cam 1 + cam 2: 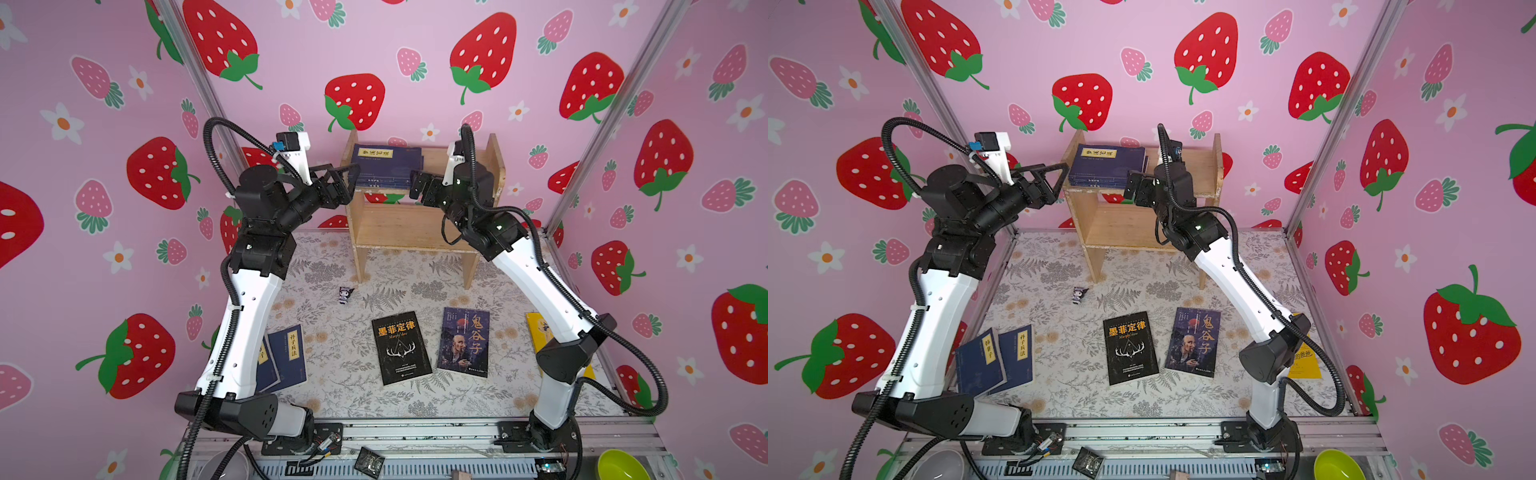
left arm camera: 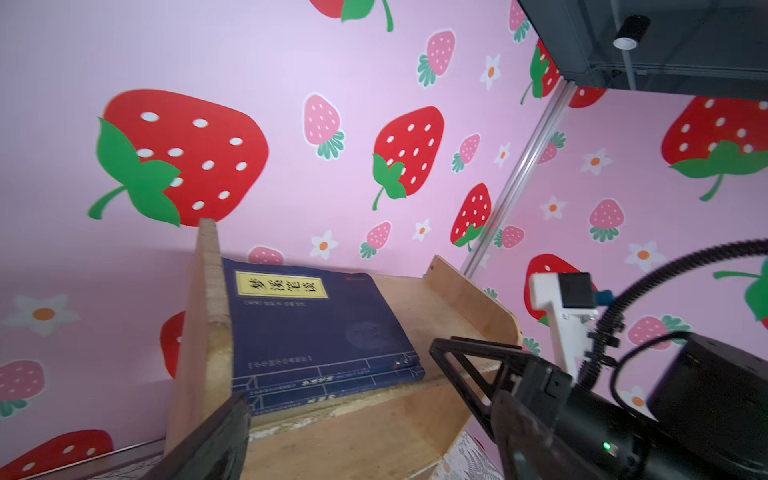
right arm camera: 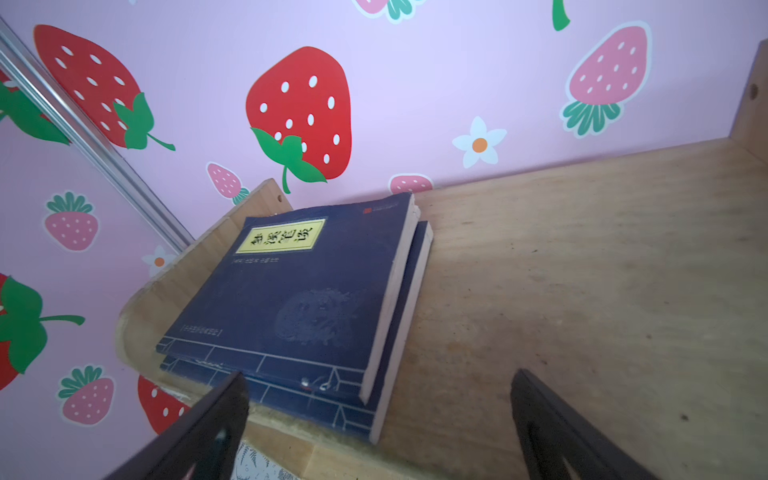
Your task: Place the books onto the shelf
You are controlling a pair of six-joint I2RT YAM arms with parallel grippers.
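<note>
Nearest the camera, five thin paperbacks lie flat on the fern-printed table (image 1: 345, 386): two overlapping navy books with yellow title labels (image 1: 286, 353), a glossy black book with gold characters and antlers (image 1: 401, 348), a dark book with an old man's face (image 1: 464, 341) and a yellow book (image 1: 534, 328) half hidden under the right arm. A tiny dark figurine (image 1: 345, 294) stands just behind them.

Farther back, against the strawberry-print wall, the small two-tier shelf of pale raw wood (image 1: 399, 230) carries a flat stack of navy paperbacks (image 1: 386, 166) on its top tier. The stack sits hard against the side panel nearest the left pincer (image 1: 351, 180) — its upper book lies slightly askew, the matte cover scuffed. The left pincer and the right pincer (image 1: 417, 185) flank the stack, both spread wide and gripping nothing.

The job looks less than half done. The sensible move is to draw both arms straight back, clear of the rounded side panels and the overhanging cover, before descending — limp books lying flat on cloth will likely need an edge lifted before they can be pinched.
</note>
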